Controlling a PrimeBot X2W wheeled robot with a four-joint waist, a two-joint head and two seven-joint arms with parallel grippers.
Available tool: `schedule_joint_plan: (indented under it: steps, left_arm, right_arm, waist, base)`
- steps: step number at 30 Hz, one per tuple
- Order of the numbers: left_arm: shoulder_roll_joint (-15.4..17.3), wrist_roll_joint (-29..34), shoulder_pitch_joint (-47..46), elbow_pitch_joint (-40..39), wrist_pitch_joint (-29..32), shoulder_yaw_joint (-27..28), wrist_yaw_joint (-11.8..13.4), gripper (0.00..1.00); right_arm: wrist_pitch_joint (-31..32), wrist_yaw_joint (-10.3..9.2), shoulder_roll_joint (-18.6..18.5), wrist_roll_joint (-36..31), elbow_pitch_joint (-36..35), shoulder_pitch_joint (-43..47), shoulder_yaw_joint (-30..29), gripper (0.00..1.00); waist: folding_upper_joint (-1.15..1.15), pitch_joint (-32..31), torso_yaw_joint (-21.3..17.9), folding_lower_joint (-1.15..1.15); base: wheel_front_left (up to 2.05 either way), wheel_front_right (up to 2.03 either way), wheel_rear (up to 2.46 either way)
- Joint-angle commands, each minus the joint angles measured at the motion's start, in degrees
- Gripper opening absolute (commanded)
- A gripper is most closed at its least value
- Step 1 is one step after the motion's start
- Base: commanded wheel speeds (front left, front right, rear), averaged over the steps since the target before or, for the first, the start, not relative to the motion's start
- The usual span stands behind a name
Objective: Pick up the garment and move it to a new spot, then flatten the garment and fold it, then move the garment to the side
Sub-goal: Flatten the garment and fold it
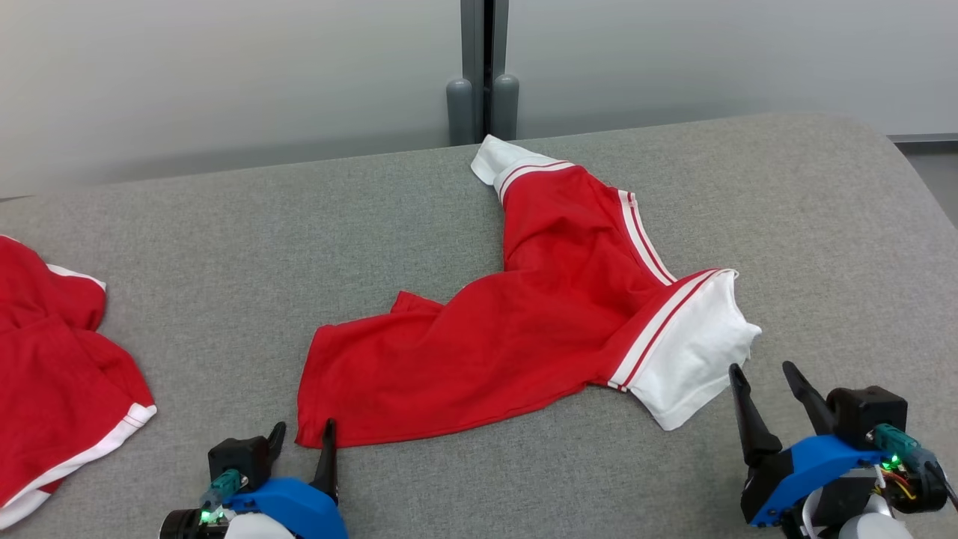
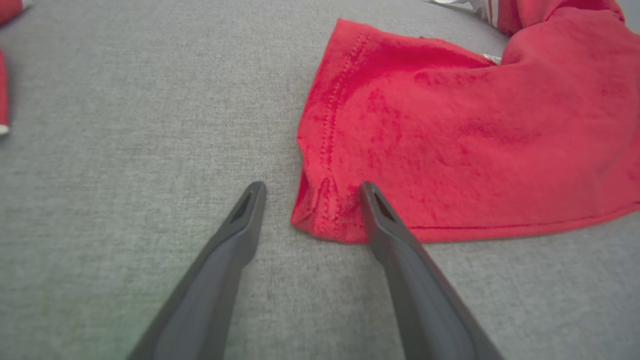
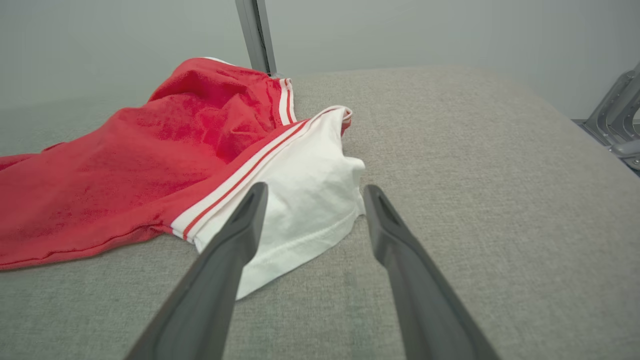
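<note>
The garment (image 1: 516,329) is a red shirt with white sleeves and red-and-white stripes, lying crumpled across the middle of the grey surface. My left gripper (image 1: 303,434) stands open at its near left hem corner (image 2: 320,220), one finger on each side of that corner. My right gripper (image 1: 760,370) is open just in front of the white sleeve (image 1: 692,355). In the right wrist view the white sleeve (image 3: 305,195) lies between and beyond the two fingers, and nothing is held.
A second red garment with white trim (image 1: 52,374) lies at the left edge of the grey padded surface (image 1: 823,247). A grey post (image 1: 483,71) stands behind the far edge against a pale wall. A metal frame (image 3: 617,120) stands beyond the right edge.
</note>
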Motion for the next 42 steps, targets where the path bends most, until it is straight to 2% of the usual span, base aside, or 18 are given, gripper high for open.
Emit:
schedule_joint_plan:
  steps: [1, 2, 4, 14, 23, 36, 37, 38, 39, 40, 42]
  left_arm:
    - [0.0, -0.2, -1.0, 1.4, 0.3, 0.2, 0.7, 1.00]
    - [0.0, -0.4, -1.3, 2.1, 0.5, 0.3, 1.0, 0.78]
    - [-0.1, -0.9, -1.9, 3.6, 1.4, 0.1, 0.8, 0.00]
    - [-0.5, -1.7, -4.7, 7.6, -0.1, -0.8, -0.1, 0.00]
    - [0.0, -2.4, -6.8, 8.6, -2.0, -1.3, -0.5, 0.00]
    - [0.2, -2.9, -7.9, 8.4, -3.0, -1.8, -0.9, 0.00]
    - [0.3, -2.9, -7.9, 8.3, -3.1, -1.9, -0.9, 0.00]
    - [0.4, -2.9, -7.9, 8.3, -3.1, -1.9, -0.9, 0.00]
    - [0.5, -3.0, -8.0, 8.2, -3.2, -1.9, -0.9, 0.00]
    - [0.6, -3.0, -7.9, 8.2, -3.2, -2.0, -0.9, 0.00]
    - [0.6, -3.3, -7.7, 8.1, -3.3, -2.0, -0.8, 0.00]
  right_arm:
    - [0.7, 0.03, -0.1, -0.2, 1.1, -1.2, -0.8, 1.00]
    - [1.3, 0.03, -0.1, -0.5, 1.9, -1.7, -1.5, 1.00]
    - [2.5, 0.03, -0.1, -0.8, 3.6, -2.7, -3.0, 1.00]
    - [4.5, 0.02, -0.3, -4.2, 14.0, -10.9, -5.7, 1.00]
    - [6.0, 0.02, -2.2, -6.7, 24.2, -16.7, -4.7, 1.00]
    - [5.4, 0.07, -2.6, -4.5, 34.5, -21.0, -0.2, 1.00]
    - [5.6, 0.11, -2.6, -4.1, 35.4, -21.3, 0.7, 0.96]
    - [5.8, 0.12, -2.5, -3.8, 36.3, -21.6, 1.6, 0.48]
    - [6.2, 0.16, -2.6, -3.4, 37.2, -21.7, 2.5, 0.16]
    - [6.7, 0.17, -2.6, -2.8, 38.2, -21.7, 3.2, 0.00]
    - [5.9, 0.08, -3.2, -1.1, 39.8, -21.5, 4.3, 0.00]
  waist:
    - [0.00, 0.3, 0.0, 0.00]
    - [0.00, 0.4, 0.0, 0.00]
    - [0.00, 0.8, 0.0, 0.00]
    - [0.00, 3.2, 0.9, 0.00]
    - [0.00, 5.0, 2.5, 0.00]
    - [0.00, 6.3, 3.2, 0.00]
    - [0.00, 6.4, 3.2, 0.00]
    - [0.00, 6.5, 3.2, 0.00]
    - [0.00, 6.5, 3.2, 0.00]
    - [0.00, 6.5, 3.2, 0.00]
    - [0.00, 6.2, 3.1, 0.00]
  base:
    - [0.00, 0.00, 0.00]
    - [0.00, 0.00, 0.00]
    - [0.00, 0.00, 0.00]
    - [0.00, 0.00, 0.00]
    - [0.00, 0.00, 0.00]
    - [0.00, 0.00, 0.00]
    - [0.00, 0.00, 0.00]
    - [0.00, 0.00, 0.00]
    - [0.00, 0.00, 0.00]
    - [0.00, 0.00, 0.00]
    - [0.00, 0.00, 0.00]
